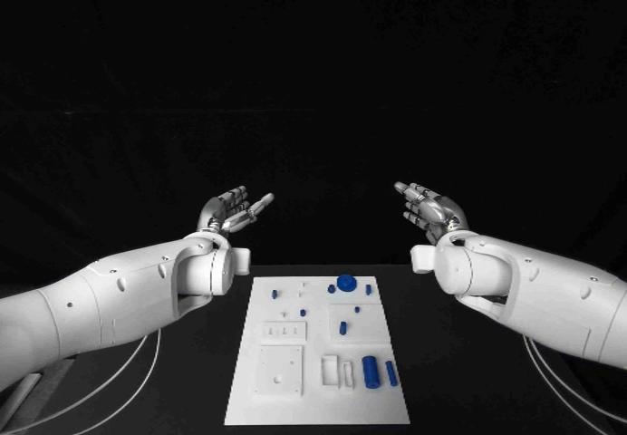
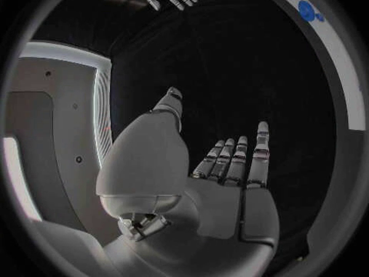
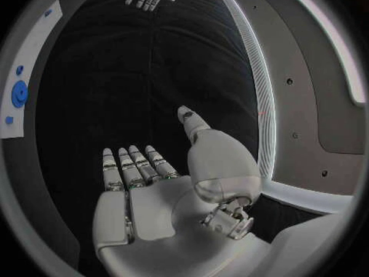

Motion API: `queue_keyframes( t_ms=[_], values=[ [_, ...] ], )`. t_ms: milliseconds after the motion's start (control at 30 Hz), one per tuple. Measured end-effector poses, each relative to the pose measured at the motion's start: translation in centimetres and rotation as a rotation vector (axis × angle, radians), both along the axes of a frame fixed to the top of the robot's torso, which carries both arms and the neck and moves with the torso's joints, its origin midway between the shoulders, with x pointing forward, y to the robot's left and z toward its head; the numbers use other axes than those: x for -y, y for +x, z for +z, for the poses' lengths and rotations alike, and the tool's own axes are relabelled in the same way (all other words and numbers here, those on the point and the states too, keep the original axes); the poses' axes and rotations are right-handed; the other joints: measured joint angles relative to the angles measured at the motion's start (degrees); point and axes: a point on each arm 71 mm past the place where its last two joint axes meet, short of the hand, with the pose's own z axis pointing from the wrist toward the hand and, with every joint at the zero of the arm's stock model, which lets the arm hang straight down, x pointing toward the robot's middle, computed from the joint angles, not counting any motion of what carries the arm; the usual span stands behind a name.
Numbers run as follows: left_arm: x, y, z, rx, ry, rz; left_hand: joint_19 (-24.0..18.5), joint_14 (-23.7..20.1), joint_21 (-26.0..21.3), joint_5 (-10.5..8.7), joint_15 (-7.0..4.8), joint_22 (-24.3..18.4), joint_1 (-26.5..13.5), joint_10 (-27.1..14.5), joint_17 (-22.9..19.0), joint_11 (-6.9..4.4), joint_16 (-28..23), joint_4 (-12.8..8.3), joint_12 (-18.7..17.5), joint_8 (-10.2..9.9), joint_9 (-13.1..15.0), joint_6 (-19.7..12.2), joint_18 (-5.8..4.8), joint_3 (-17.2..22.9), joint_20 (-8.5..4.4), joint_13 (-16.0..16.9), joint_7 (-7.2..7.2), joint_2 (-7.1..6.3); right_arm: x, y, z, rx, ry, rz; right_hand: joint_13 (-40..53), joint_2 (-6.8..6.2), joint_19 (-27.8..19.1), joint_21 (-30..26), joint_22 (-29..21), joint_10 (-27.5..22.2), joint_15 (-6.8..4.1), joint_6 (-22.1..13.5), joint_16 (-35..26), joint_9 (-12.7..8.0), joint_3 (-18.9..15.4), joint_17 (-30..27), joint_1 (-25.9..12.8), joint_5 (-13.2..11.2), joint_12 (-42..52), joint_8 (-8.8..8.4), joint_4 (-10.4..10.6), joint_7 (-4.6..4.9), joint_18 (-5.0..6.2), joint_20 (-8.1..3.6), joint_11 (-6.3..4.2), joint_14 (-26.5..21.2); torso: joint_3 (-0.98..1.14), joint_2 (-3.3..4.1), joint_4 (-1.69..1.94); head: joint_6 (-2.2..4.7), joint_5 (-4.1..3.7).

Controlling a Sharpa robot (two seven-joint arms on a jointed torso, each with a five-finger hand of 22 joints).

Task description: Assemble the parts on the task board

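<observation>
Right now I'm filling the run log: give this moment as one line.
left hand: open, raised | right hand: open, raised | task board: untouched | blue parts: on board

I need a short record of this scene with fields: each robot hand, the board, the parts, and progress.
left robot hand: raised beyond the board, fingers apart, holds nothing
right robot hand: raised likewise, fingers apart, holds nothing
task board: white, flat on the black table
blue parts: lying on the board, untouched
progress: no part picked up yet

I log the task board (image 1: 313,399) as matt white plastic, its parts (image 1: 346,284) glossy blue; both arms' shells smooth white, hands silvery metal; table matt black.
</observation>
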Motion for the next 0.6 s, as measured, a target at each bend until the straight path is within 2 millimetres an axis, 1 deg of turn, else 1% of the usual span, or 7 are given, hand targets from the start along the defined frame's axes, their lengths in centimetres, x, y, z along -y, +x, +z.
queue_keyframes(
  t_ms=[67, 100, 200, 300, 467, 533, 600],
  values=[
    [-0.5, 0.9, 0.5, -0.007, 0.01, 0.0, 1.1, 0.8, 0.0, 0.26, 0.24, 0.2, 2.1, 0.7, 0.1, 0.08, 0.0, 0.5, 0.2, 0.0, 0.1, 0.6, 0.52, 0.1, 0.35, 0.1, 0.11, -0.28, 0.7, 1.1, 0.5, -0.018, 0.01, 0.023, 0.1, 0.12, 0.6, 0.0, 0.1, 0.7, 0.33, 0.8, 0.0, 0.1, 0.2, 0.1, 2.4, 0.7, 0.0, 0.0, -0.2, -0.08, 0.9, 0.58, 0.3, 0.7, 0.0, 0.0, 0.0, -0.01, 0.01],
    [-0.7, 1.2, 0.6, -0.011, 0.012, -0.002, 1.4, 0.9, 0.0, 0.25, 0.24, 0.2, 2.6, 0.9, 0.1, 0.16, 0.0, 0.6, 0.2, 0.0, 0.1, 0.8, 0.88, 0.2, 0.4, 0.1, 0.24, -0.43, 0.9, 1.5, 0.7, -0.026, 0.014, 0.034, 0.1, 0.2, 0.6, 0.0, 0.1, 0.7, 0.33, 0.8, 0.0, 0.1, 0.2, 0.1, 2.5, 0.8, 0.0, 0.0, -0.3, -0.08, 0.89, 0.58, 0.3, 0.7, 0.0, 0.0, 0.0, -0.01, 0.01],
    [-1.0, 1.9, 1.0, -0.022, 0.017, -0.008, 1.5, 1.0, 0.0, 0.25, 0.18, 0.2, 2.7, 0.9, 0.1, 0.16, 0.0, 0.6, 0.3, 0.0, 0.1, 0.8, 0.88, 0.2, 0.5, 0.1, 0.26, -0.48, 1.5, 2.4, 1.2, -0.048, 0.022, 0.066, 0.1, -0.2, 0.6, 0.0, 0.1, 0.9, 0.49, 0.8, 0.0, 0.1, 0.4, 0.1, 4.9, -0.1, 0.0, 0.0, -1.0, -0.09, 0.9, 0.58, 0.49, 1.1, 0.0, 0.0, -0.01, -0.02, 0.01],
    [-1.2, 2.4, 1.3, -0.034, 0.017, -0.017, 1.5, 1.0, 0.0, 0.25, 0.18, 0.2, 2.7, 0.8, 0.1, 0.17, 0.0, 0.6, 0.3, 0.1, 0.1, 0.8, 0.88, 0.2, 0.5, 0.1, 0.26, -0.48, 2.0, 3.2, 1.5, -0.078, 0.028, 0.11, 0.1, -0.23, 0.7, 0.0, 0.1, 1.3, 0.32, 1.3, 0.0, 0.1, -3.0, 0.1, 9.3, -1.3, 0.2, 0.0, -0.2, 0.04, 0.89, 0.69, 0.23, 1.5, 0.0, 0.0, 0.0, -0.02, 0.01],
    [-1.2, 2.5, 1.2, -0.054, 0.01, -0.034, 1.7, 1.5, 0.2, 0.25, 0.18, 0.2, 2.9, 1.6, 0.1, 0.33, 0.2, 0.7, 0.3, 0.2, 0.1, 1.3, 0.87, 0.2, 0.41, 0.1, 0.53, -0.31, 2.2, 3.7, 1.7, -0.119, 0.03, 0.175, 0.2, -0.69, 1.7, 0.2, 0.2, 3.0, 0.48, 2.3, 0.0, 0.1, -3.5, 0.2, 11.9, -2.0, 0.2, 0.0, -1.3, 0.14, 0.9, 0.77, 0.51, 3.2, 0.0, 0.0, 0.0, -0.02, 0.01],
    [-1.2, 2.5, 1.1, -0.06, 0.008, -0.04, 2.6, 2.3, 0.4, 0.25, 0.06, 0.3, 3.3, 2.5, 0.2, 0.55, 0.2, 0.7, 0.3, 0.2, 0.1, 1.9, 0.88, 0.5, 0.45, 0.1, 0.83, 0.07, 2.2, 3.8, 1.5, -0.127, 0.019, 0.193, 0.4, -1.04, 7.0, 1.2, 0.7, 6.9, 0.8, 5.6, 0.6, 0.4, -3.4, 0.5, 13.7, -2.0, 0.4, 0.51, -2.4, 0.21, 2.46, 0.41, 0.72, 7.4, -0.01, -0.01, -0.01, -0.1, 0.15],
    [-1.1, 2.5, 1.1, -0.063, 0.005, -0.045, 4.2, 4.4, 0.6, 0.25, 0.13, 0.4, 3.4, 3.9, 0.3, 0.92, 0.4, 0.7, 0.3, 0.2, 0.2, 2.7, 0.88, 1.2, 0.47, 0.2, 1.04, 0.82, 2.3, 3.9, 0.7, -0.131, -0.019, 0.198, 0.7, -1.2, 12.0, 1.9, 1.1, 11.1, 0.81, 9.0, 0.9, 0.6, -3.1, 0.8, 15.1, -2.0, 0.7, 0.51, -3.4, 0.44, 2.65, -0.12, 0.81, 13.7, -0.03, 0.0, -0.02, -0.51, 0.49]
  ],
)
